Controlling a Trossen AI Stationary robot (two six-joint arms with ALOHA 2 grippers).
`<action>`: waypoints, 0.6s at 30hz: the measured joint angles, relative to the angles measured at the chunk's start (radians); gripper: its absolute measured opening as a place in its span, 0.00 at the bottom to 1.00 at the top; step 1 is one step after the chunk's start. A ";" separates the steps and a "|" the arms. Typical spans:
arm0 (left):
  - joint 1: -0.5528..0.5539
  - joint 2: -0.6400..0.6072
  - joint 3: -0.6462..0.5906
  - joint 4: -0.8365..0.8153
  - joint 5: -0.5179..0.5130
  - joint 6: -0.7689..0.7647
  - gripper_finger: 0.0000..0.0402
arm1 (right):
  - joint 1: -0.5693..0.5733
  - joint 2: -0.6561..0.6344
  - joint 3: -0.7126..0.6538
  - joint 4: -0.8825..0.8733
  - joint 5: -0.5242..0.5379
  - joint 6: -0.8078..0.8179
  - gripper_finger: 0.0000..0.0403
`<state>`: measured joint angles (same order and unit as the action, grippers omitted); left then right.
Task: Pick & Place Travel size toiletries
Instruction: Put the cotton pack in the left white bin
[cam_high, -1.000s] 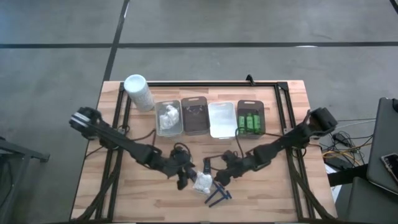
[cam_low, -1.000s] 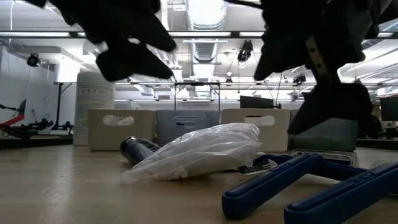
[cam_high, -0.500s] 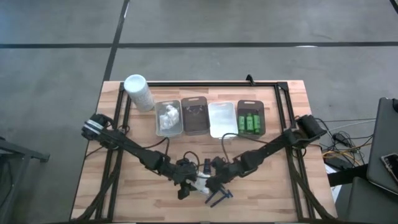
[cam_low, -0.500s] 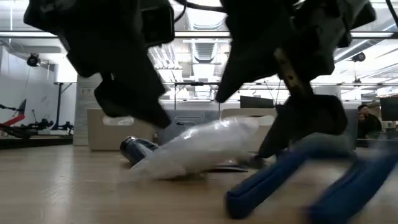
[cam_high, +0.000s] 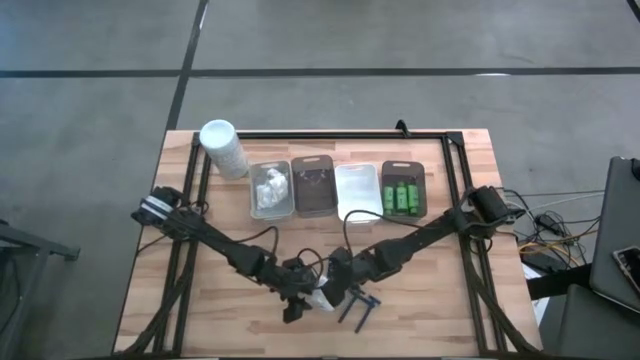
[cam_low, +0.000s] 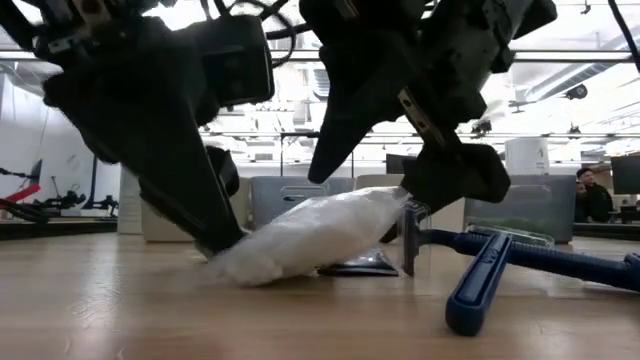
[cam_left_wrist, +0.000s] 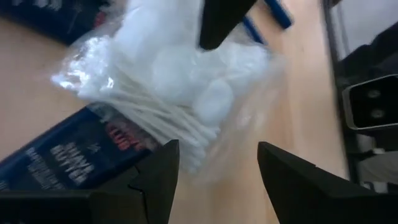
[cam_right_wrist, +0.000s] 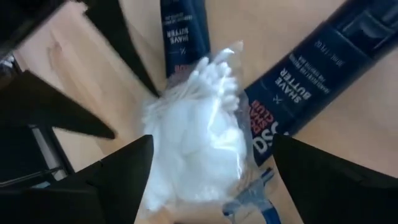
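A white lumpy packet (cam_high: 322, 298) of cotton swabs and pads lies flat on the table near its near edge; it also shows as the packet (cam_low: 300, 240). My left gripper (cam_high: 293, 300) stands open at its left end, and in the left wrist view its fingers (cam_left_wrist: 158, 180) flank that end (cam_left_wrist: 186, 149). My right gripper (cam_high: 343, 283) hangs open over the right end, the packet (cam_right_wrist: 199, 149) lying between its fingers. Two dark blue razors (cam_low: 490, 270) lie to the right. Dark blue tubes lie under and beside the packet. My left gripper comes down slanting from the table's left; one fingertip (cam_low: 218, 238) stands on the table against the packet's left end (cam_low: 235, 262). The packet lies flat on the table. My right gripper comes from above and the right; whether its finger (cam_low: 445, 175) touches the packet's right end cannot be told.
Along the far side stand a tall white cylinder (cam_high: 222, 148) and a row of trays: one with white packets (cam_high: 270, 190), a dark one (cam_high: 312, 186), a white one (cam_high: 357, 190) and one with green bottles (cam_high: 403, 192). Bare wood lies left of the packet.
Both grippers have come down and closed in on the packet, the left from the table's left, the right from its right and toward the near edge. The razors have been knocked and turned about, one now lying across the low view. The packet has stayed roughly where it was.
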<state>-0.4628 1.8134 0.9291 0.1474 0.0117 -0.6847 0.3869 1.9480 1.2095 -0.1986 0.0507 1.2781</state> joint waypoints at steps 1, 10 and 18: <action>0.000 0.003 0.000 -0.002 -0.003 -0.002 0.55 | -0.001 0.000 0.000 0.000 -0.006 0.000 0.79; 0.006 0.025 0.000 0.010 -0.039 -0.021 0.55 | -0.001 -0.016 0.000 -0.013 -0.095 -0.014 0.69; 0.020 0.029 0.000 0.015 -0.052 -0.005 0.55 | -0.032 -0.029 -0.002 -0.016 -0.101 -0.080 0.57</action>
<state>-0.4423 1.8423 0.9291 0.1625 -0.0406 -0.6895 0.3552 1.9193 1.2079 -0.2142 -0.0507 1.1982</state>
